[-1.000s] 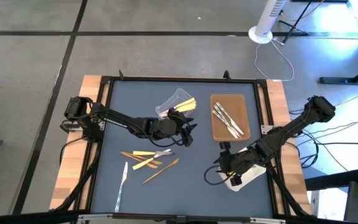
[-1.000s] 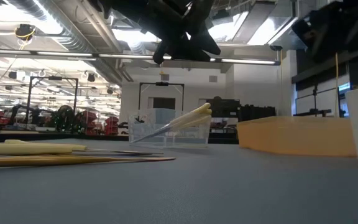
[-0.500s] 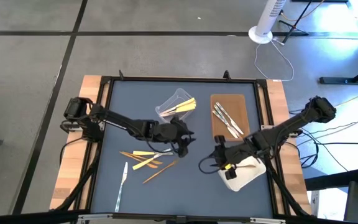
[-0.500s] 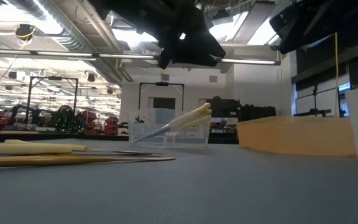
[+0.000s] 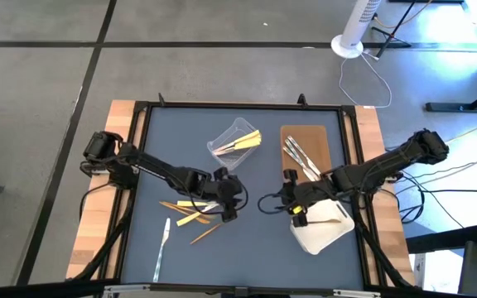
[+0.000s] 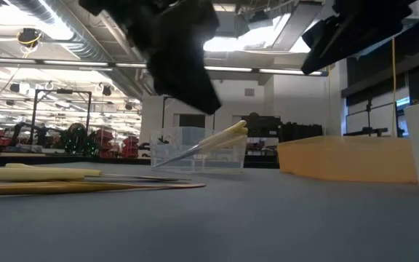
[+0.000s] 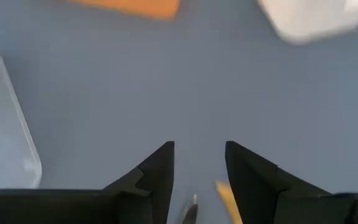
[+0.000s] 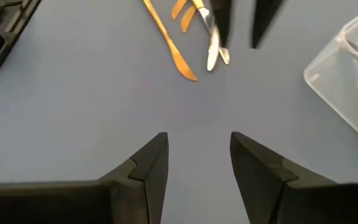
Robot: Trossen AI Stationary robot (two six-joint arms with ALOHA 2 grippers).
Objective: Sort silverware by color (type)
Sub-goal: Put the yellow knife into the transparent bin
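**A:** Where are the two grippers, and how do their fingers stand?

**B:** The left gripper (image 5: 228,201) hangs just left of the table's middle, at the three o'clock edge of the loose silverware (image 5: 195,212). Its fingers (image 7: 157,171) are parted with a clear gap, nothing between them. The right gripper (image 5: 265,203) sits just right of the middle, pointing toward nine o'clock at the left one, near it but apart. Its fingers (image 8: 146,163) are also spread and hold nothing, bare mat showing between.

**A:** And the utensils themselves?

**B:** The loose pile lies at about seven o'clock from the table's centre: pale yellow and orange-brown pieces crossing each other, with a silver knife (image 5: 161,247) by itself farther toward six o'clock. Yellow pieces (image 5: 244,141) lean out of the clear tub (image 5: 226,139) at around eleven o'clock. Silver pieces (image 5: 301,159) rest on the brown tray (image 5: 321,136) at one o'clock.

**A:** Anything else nearby?

**B:** A white tray (image 5: 325,232) lies at about four o'clock, partly under the right arm.
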